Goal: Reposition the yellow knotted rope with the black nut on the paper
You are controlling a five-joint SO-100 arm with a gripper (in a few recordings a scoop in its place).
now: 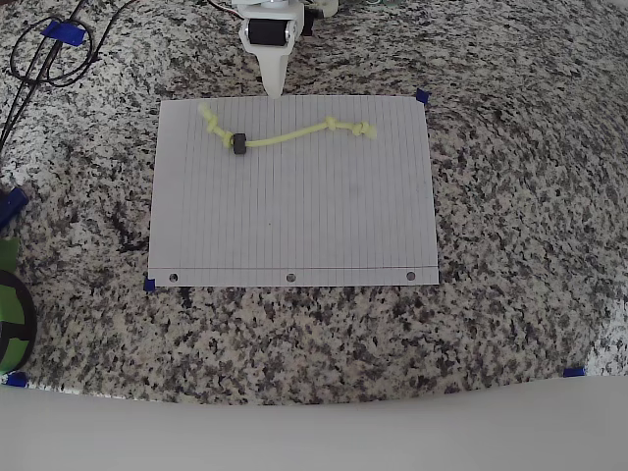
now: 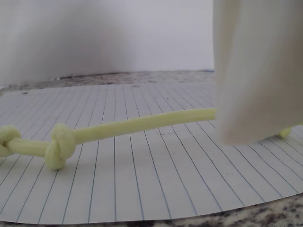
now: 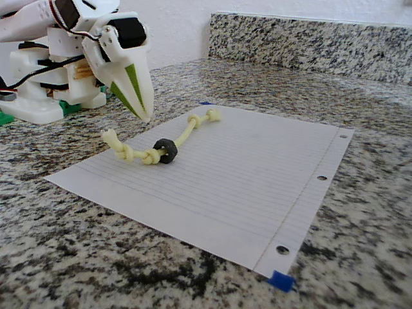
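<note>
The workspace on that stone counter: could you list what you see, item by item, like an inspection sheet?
Surface: speckled granite counter, with blue tape marks.
Job's things: yellow knotted rope lies across the far part of the paper; the black nut is threaded on it near one end. The paper's punched holes face away from the arm.
Clutter: a green and black object at the overhead view's left edge, unclear what.
Grippers: gripper poised at the paper's far edge, its jaws together, holding nothing.
Cables: black cables coiled at one corner.
Surroundings: white wall and granite backsplash.
</note>
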